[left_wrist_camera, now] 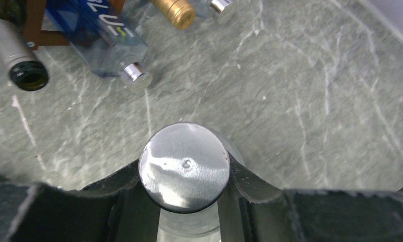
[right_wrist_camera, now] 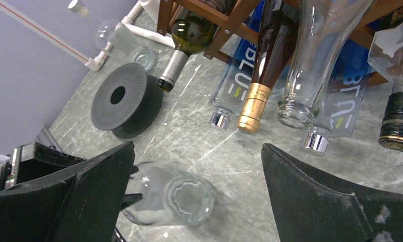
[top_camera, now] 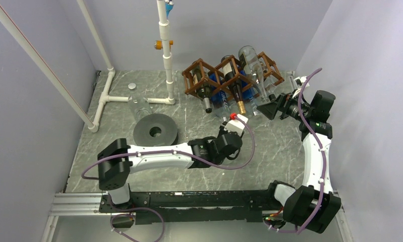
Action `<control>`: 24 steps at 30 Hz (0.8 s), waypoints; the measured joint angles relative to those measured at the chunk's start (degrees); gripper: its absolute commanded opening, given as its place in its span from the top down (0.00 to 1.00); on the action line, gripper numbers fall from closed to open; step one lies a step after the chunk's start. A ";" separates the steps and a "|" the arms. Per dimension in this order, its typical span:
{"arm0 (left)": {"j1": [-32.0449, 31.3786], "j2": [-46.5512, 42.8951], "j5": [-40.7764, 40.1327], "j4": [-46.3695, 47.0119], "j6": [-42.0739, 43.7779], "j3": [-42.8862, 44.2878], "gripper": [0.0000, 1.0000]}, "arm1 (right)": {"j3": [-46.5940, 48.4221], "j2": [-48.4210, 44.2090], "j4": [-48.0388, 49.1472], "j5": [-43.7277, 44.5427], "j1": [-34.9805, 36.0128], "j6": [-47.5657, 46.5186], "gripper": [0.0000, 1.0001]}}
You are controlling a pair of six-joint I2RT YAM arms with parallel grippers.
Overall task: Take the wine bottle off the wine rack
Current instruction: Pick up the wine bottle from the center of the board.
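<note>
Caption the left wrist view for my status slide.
Left end effector closed on the silver cap of a clear bottle; wine rack and blue-labelled bottle behind.

Wine rack [right_wrist_camera: 164,12] brown; table [left_wrist_camera: 300,101] grey, white-veined; clear bottle [left_wrist_camera: 185,166] silver-capped; spool [top_camera: 144,131] dark grey, perhaps black.

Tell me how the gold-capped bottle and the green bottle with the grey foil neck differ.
The gold-capped bottle has dark reddish-brown glass; the green bottle is olive. The gold-capped bottle's mouth is sealed under foil; the green bottle's stands open. Seen from above, the green bottle occupies a cell left of the gold-capped bottle's. Both lie in the wine rack, necks slanting down toward the table.
</note>
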 measured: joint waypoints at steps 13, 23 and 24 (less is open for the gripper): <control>8.61 -18.73 6.97 -6.27 3.72 -11.63 1.00 | 0.00 0.00 0.00 0.39 0.00 -0.09 0.01; 17.53 -30.14 12.39 -7.13 6.82 -16.52 1.00 | 0.00 0.00 0.00 0.44 0.00 -0.11 0.01; 18.32 -30.73 12.87 -7.34 7.26 -16.52 1.00 | 0.00 0.00 0.00 0.44 0.00 -0.11 0.01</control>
